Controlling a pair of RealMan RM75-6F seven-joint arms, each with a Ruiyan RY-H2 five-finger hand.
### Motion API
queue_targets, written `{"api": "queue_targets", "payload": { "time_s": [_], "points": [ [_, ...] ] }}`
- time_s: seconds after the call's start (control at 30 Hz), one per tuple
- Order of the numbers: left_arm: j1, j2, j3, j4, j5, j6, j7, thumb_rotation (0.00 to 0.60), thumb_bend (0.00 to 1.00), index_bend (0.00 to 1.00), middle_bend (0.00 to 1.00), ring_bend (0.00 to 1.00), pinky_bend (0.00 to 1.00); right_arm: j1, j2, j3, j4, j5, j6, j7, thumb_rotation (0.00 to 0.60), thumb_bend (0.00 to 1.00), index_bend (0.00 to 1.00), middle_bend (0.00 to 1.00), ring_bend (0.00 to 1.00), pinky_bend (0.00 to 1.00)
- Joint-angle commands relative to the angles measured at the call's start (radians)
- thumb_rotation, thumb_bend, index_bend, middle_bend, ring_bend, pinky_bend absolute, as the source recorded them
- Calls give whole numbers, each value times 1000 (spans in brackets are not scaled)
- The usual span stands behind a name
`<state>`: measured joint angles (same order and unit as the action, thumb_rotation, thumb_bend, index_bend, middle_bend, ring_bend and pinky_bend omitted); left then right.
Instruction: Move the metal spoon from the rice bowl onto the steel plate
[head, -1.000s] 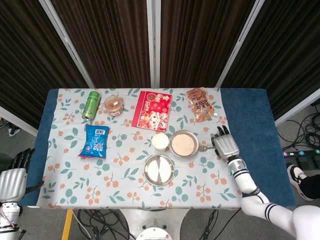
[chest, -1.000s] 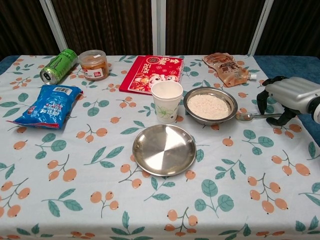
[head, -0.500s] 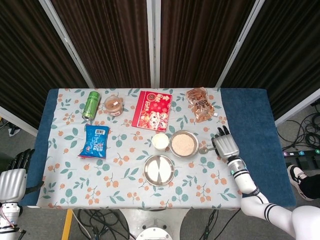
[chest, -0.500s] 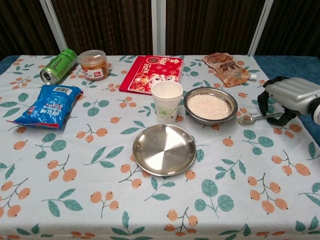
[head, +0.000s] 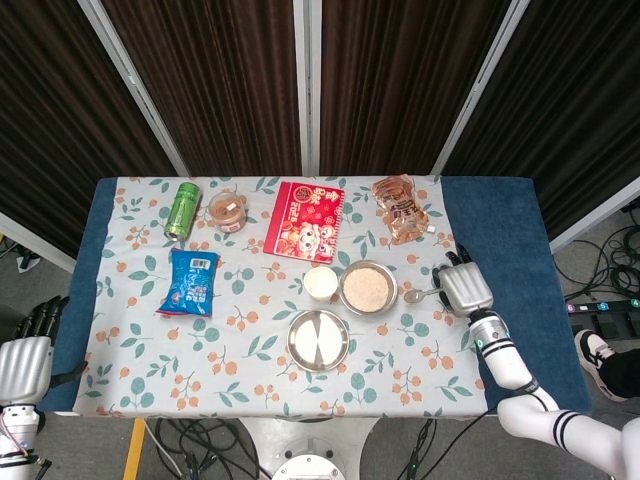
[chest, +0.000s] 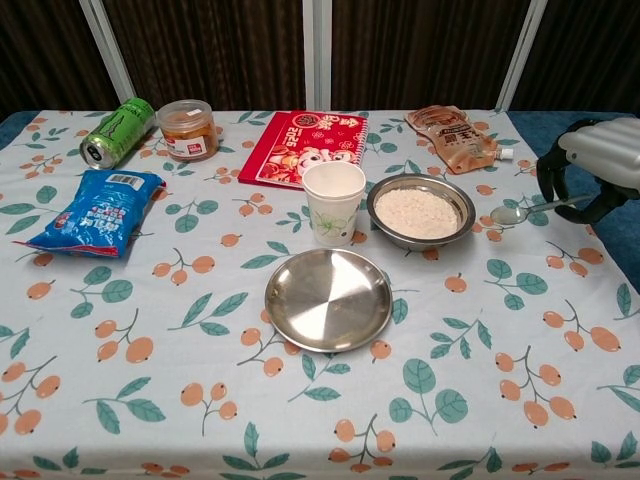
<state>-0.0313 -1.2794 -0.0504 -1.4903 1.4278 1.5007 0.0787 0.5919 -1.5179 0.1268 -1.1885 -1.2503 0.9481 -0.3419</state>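
The right hand (chest: 590, 170) is gripping the spoon (chest: 530, 210) by the far end of its handle, fingers curled around it. The spoon is hanging level in the air just right of the rice bowl (chest: 420, 211), its scoop pointing toward the bowl and clear of the rim. The steel plate (chest: 328, 299) is lying empty in front of the bowl, near the paper cup (chest: 333, 203).

Judgement: the spoon is looking light, rigid and smooth, so it is likely to slip or swivel in a hold this far out on the thin handle. A grasp nearer the middle would be steadier. The plate is shallow and polished, so the spoon may slide on landing.

The left hand (head: 22, 358) is hanging off the table's near left corner, holding nothing, fingers apart.

A floral tablecloth (chest: 150, 400) is covering the table, lying flat. Dark curtains (head: 210, 80) are closing off the back, and cables (head: 610, 265) are trailing over the floor at right.
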Motion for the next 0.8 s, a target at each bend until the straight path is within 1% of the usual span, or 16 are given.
{"api": "queue_targets", "payload": {
  "time_s": [0.03, 0.17, 0.3, 0.4, 0.57, 0.8],
  "points": [
    [0, 2, -1, -3, 3, 3, 1, 600, 55, 120, 183, 120, 209, 6, 71, 13, -78, -11, 21, -38, 600, 327, 564, 521, 168, 83],
    [-2, 5, -1, -7, 6, 4, 3, 600, 55, 120, 183, 120, 209, 40, 142, 37, -174, -11, 11, -100, 600, 327, 566, 520, 168, 85],
    [-3, 3, -2, -6, 7, 4, 0, 600, 55, 120, 182, 120, 209, 99, 160, 54, -215, 13, -41, -191, 600, 327, 570, 520, 168, 87],
    [-1, 1, -1, -1, 4, 3, -6, 600, 56, 120, 183, 120, 209, 151, 134, 56, -207, 52, -93, -273, 600, 327, 573, 520, 168, 89],
    [5, -4, 2, 12, 2, 5, -22, 600, 56, 120, 183, 120, 209, 226, 59, 40, -144, 130, -162, -406, 600, 327, 578, 520, 168, 91],
    [11, -11, 5, 31, 0, 6, -41, 600, 56, 120, 183, 120, 209, 285, -24, 15, -77, 209, -180, -518, 600, 327, 581, 521, 168, 96]
  ]
}}
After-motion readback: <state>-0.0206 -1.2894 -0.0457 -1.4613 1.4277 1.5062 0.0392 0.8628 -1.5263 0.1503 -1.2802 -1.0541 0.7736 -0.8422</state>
